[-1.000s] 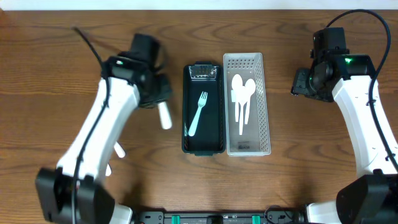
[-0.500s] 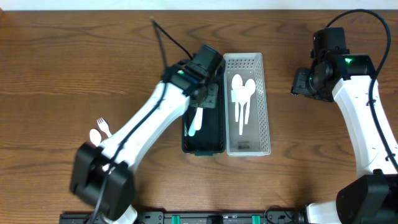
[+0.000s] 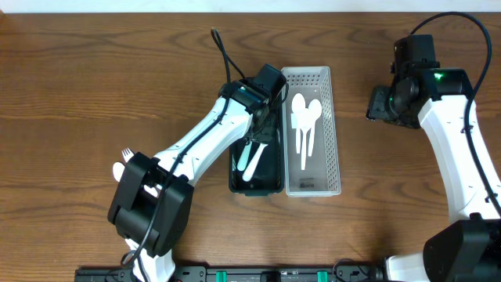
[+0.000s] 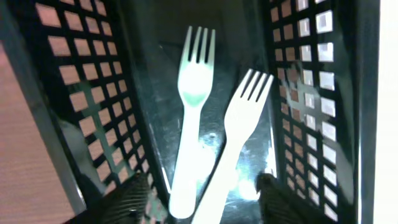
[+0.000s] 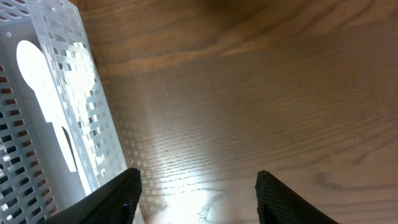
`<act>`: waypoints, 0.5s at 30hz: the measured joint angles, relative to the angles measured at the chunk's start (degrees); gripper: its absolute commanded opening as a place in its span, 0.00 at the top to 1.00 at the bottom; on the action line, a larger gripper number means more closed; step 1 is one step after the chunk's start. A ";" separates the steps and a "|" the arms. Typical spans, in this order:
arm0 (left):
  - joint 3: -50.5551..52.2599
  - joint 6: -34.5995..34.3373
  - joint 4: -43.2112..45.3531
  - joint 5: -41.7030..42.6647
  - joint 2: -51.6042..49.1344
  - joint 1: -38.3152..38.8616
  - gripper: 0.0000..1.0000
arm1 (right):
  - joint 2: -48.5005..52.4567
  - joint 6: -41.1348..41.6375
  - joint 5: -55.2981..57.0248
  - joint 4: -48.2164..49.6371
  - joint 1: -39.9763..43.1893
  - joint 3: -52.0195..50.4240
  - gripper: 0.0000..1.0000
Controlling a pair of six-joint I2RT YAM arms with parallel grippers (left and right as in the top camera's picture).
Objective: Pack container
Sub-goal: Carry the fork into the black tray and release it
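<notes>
The black container (image 3: 235,178) holds two forks side by side, a pale green fork (image 4: 194,93) and a white fork (image 4: 239,124). My left gripper (image 3: 263,125) hovers over the container's far half. It is open (image 4: 202,194), and both fork handles run between its fingers (image 4: 134,196) without touching them. Beside the container, the white basket (image 3: 334,117) holds white spoons (image 3: 305,117). My right gripper (image 3: 380,104) is open (image 5: 196,186) over bare wood, just right of the basket (image 5: 68,74), with nothing between its fingers.
A loose white fork (image 3: 125,155) and a spoon (image 3: 117,168) lie on the table at the left, partly hidden by the left arm's base. The left arm stretches diagonally from there to the container.
The left arm swung from the table's left side to over the black container with a white fork. Its jaws have opened, and the fork now lies beside the green one. The right arm is still.
</notes>
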State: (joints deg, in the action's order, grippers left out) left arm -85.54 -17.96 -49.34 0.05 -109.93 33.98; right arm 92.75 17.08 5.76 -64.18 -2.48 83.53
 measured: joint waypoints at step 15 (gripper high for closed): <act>-2.10 0.02 -9.18 -5.90 11.34 -3.56 0.26 | 0.00 -1.22 0.02 0.28 0.00 0.00 0.28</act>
State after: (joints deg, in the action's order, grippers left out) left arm -87.64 -17.93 -58.52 -5.85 -98.59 30.41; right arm 92.75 15.86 5.78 -63.90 -2.48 83.53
